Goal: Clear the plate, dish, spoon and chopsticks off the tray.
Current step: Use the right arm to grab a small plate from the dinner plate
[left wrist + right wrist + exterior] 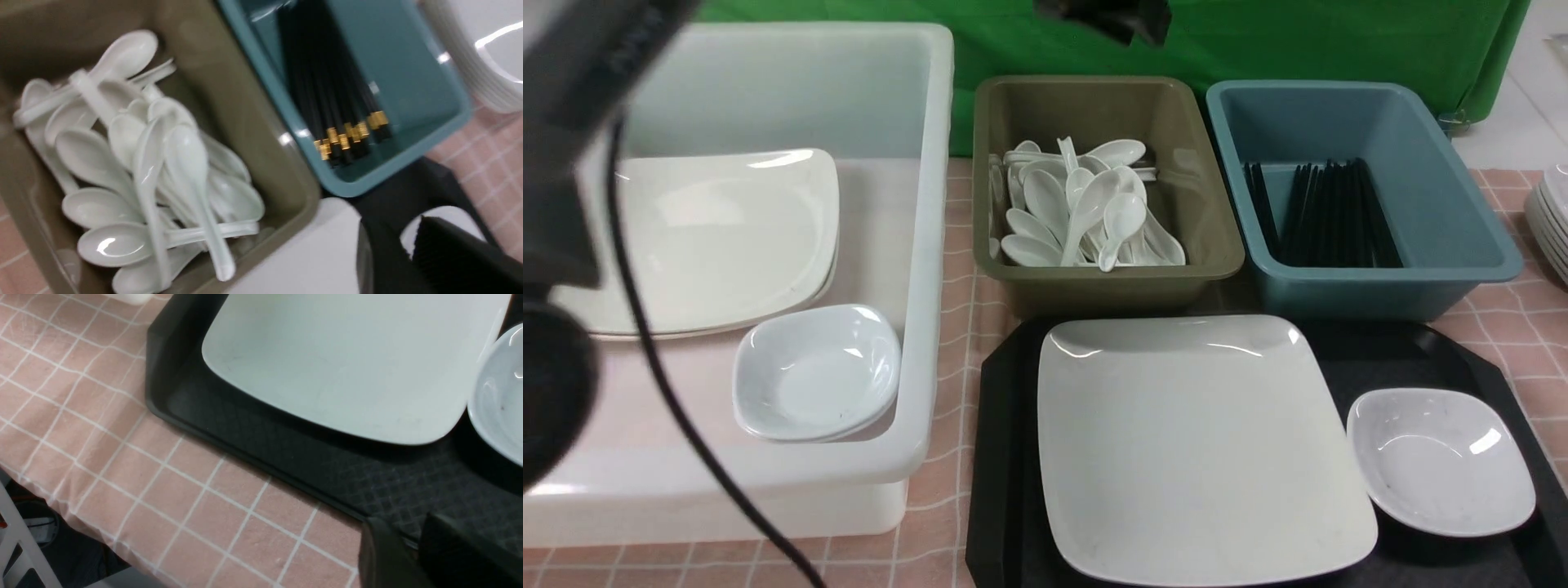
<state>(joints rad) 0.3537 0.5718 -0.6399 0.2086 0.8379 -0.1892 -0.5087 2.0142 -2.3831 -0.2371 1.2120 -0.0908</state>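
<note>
The large flat white square plate (pixel 1201 441) lies central on the black rectangular tray (pixel 1005 457), the small white dish (pixel 1441 461) at its 3 o'clock; the right claw (pixel 416 547), near the 6 o'clock edge, part open, should pinch a raised rim squarely.

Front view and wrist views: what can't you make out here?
- tray: near edge cut off by front view's bottom edge.
- white tub: left part hidden by blurred left arm, front view.
- Left jaws: mostly cut off, blurred left wrist view; opening unclear.
- Right jaws: cut off by right wrist view's edge.
</note>
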